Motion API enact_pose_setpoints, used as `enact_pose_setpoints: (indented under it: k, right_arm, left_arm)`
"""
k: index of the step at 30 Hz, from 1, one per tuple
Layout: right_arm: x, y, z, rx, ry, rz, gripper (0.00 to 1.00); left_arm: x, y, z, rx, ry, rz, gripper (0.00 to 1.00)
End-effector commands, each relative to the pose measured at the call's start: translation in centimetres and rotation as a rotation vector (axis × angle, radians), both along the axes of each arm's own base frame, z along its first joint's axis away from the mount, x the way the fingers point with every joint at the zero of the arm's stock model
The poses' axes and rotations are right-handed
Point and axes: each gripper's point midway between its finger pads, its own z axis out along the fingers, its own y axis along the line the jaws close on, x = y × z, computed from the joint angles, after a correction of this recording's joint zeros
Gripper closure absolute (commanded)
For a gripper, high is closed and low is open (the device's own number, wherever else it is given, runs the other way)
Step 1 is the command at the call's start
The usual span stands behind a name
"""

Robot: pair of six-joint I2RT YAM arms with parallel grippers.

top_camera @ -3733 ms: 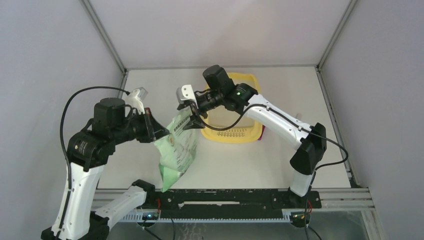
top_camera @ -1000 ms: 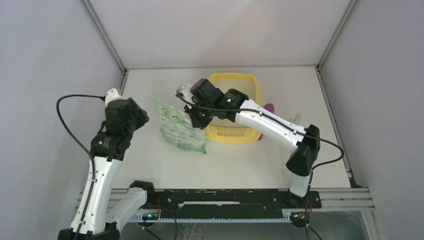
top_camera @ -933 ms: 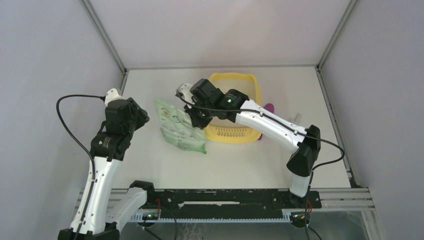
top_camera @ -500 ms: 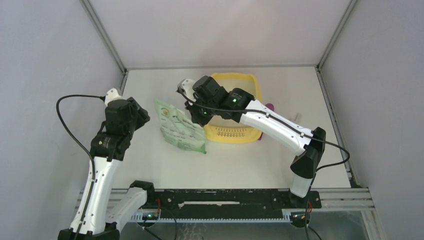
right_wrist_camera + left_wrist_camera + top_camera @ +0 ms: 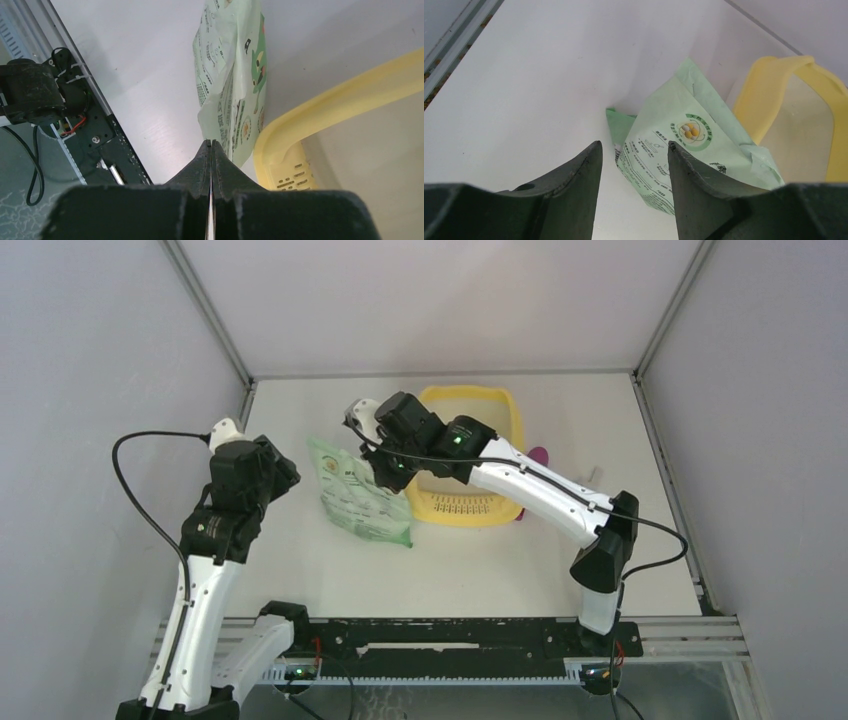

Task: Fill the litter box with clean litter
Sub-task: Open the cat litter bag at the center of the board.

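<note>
Top external view: shows one yellow plastic rectangular litter box (image 5: 518, 440) on the far middle of the white table (image 5: 450, 570). Lies with its long axis running near to far, the slotted grille ledge (image 5: 463, 505) at the near end, towards the arm bases. Shows one light green printed bag (image 5: 360, 502) lying flat just left of the box, against its near left corner. Alone shows one magenta scoop (image 5: 538, 454), peeping out at the box's right side. Counts two pincers: the left pincer (image 5: 288, 476) apart from the bag on its left, the right pincer (image 5: 385, 472) over the bag's right edge, beside the box's left wall. Cannot tell from here how the fingers stand.

Left wrist view: shows the left pincer (image 5: 634, 147) with its two dark fingers (image 5: 579, 185) apart above the table. Looks past the tips onto the bag (image 5: 684, 145) and the box's curved yellow rim (image 5: 764, 95) at the right. Hides the grille.

Right wrist view: shows the right pincer (image 5: 210, 146) with fingers pressed together, the tips at the bag's (image 5: 230, 75) edge. Cannot tell whether a fold is nipped. Shows the box's rim (image 5: 340, 97) and a few grille slots (image 5: 292, 182) at the right, and the black base rail (image 5: 107, 145) at the left.
</note>
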Motion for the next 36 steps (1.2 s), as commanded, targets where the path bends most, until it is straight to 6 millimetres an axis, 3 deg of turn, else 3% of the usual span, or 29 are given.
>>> enact_pose_setpoints:
  k: [1, 9, 17, 22, 26, 30, 36]
  right_arm:
    - [0.1, 1.1, 1.0, 0.032, -0.022, 0.013, 1.00]
    - [0.9, 1.4, -0.8, -0.001, -0.003, -0.004, 1.00]
    - [1.2, 1.7, -4.1, -0.088, 0.078, 0.002, 1.00]
    - [0.9, 1.7, -6.1, -0.139, 0.138, 0.023, 0.95]
    - [0.6, 1.7, -7.2, -0.153, 0.202, 0.044, 0.85]
    - [0.3, 2.0, -7.3, -0.126, 0.247, 0.066, 0.72]
    - [0.9, 3.4, -6.8, -0.022, 0.266, 0.044, 0.70]
  left_arm:
    - [0.1, 0.0, 0.0, 0.001, -0.019, -0.010, 0.44]
    - [0.0, -0.1, 0.2, 0.001, -0.025, -0.015, 0.44]
    - [0.0, -0.2, 0.0, -0.004, -0.022, -0.017, 0.44]
    - [0.0, -0.2, -0.1, -0.004, -0.021, -0.019, 0.44]
    - [0.0, -0.2, -0.2, -0.004, -0.021, -0.019, 0.44]
    - [0.0, -0.2, -0.2, -0.005, -0.022, -0.020, 0.44]
    - [0.0, -0.2, -0.2, 0.000, -0.019, -0.020, 0.44]
